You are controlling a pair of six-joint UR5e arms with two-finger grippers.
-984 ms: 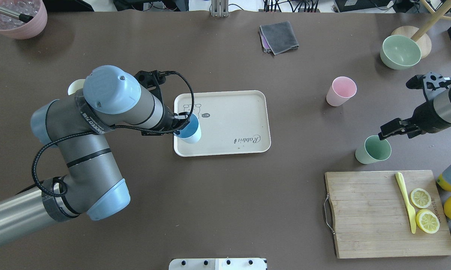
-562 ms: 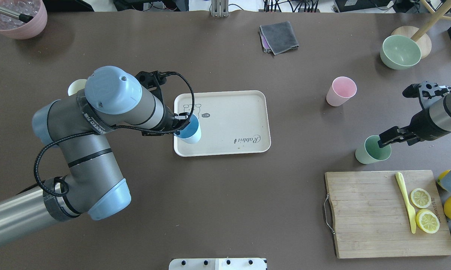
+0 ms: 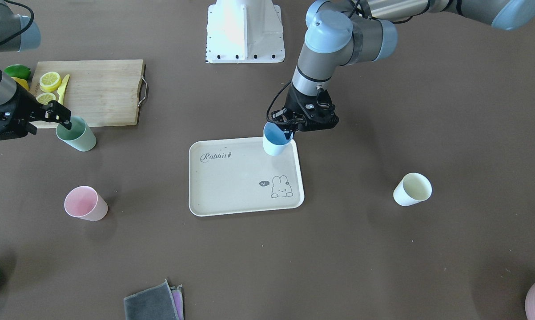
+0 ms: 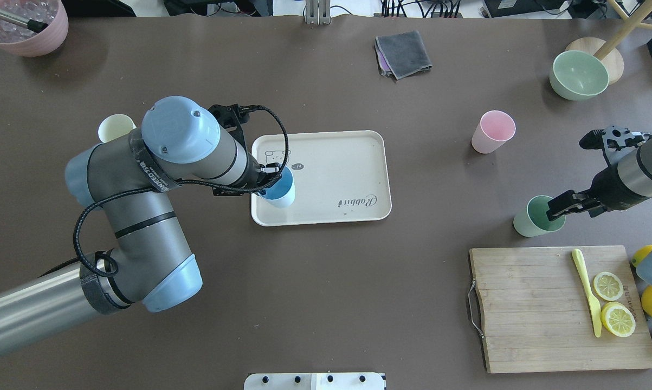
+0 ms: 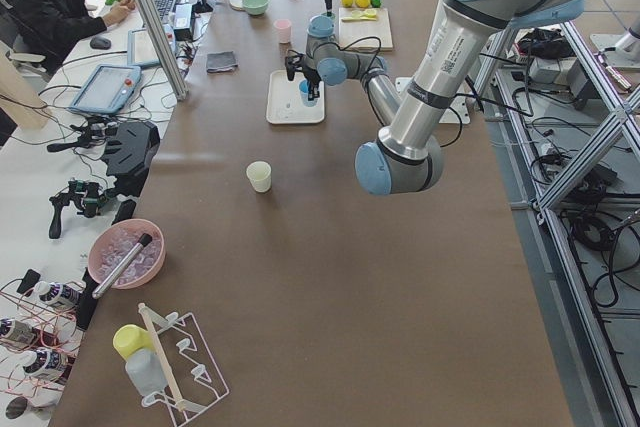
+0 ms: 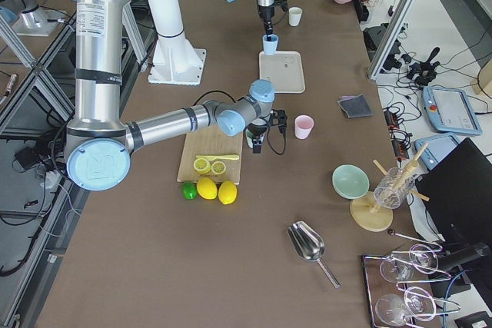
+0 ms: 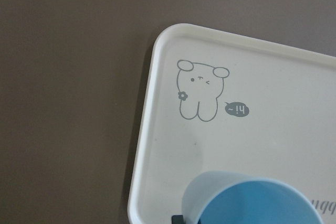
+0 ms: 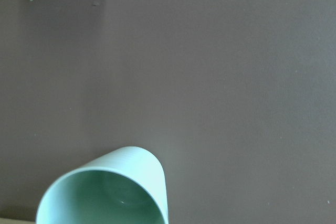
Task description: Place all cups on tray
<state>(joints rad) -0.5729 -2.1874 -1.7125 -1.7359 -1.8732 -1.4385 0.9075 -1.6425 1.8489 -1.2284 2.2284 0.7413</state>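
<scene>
Pinching the blue cup (image 3: pixel 275 143) by its rim, the left claw (image 3: pixel 287 132) holds it upright over the tray (image 3: pixel 231 186), at the corner nearest the robot on the end that carries the rabbit drawing. Whether the cup's base touches the tray or hangs just above it cannot be told; in the left wrist view the cup's mouth fills the lower edge, with the drawing beyond it. The right claw (image 4: pixel 553 209) is at the green cup (image 4: pixel 530 223), which stands on the table (image 4: pixel 326 303) well apart from the tray and just beside the cutting board (image 4: pixel 526 309). One dark finger dips inside the cup's mouth at the rim on the arm's side, and the claw is wide open, not pressed onto the wall. The pink cup (image 3: pixel 86 204) stands alone on the table on the same side as the green one, farther from the robot. The cream cup (image 3: pixel 412 190) stands on the table on the other side of the tray, near the left arm.
</scene>
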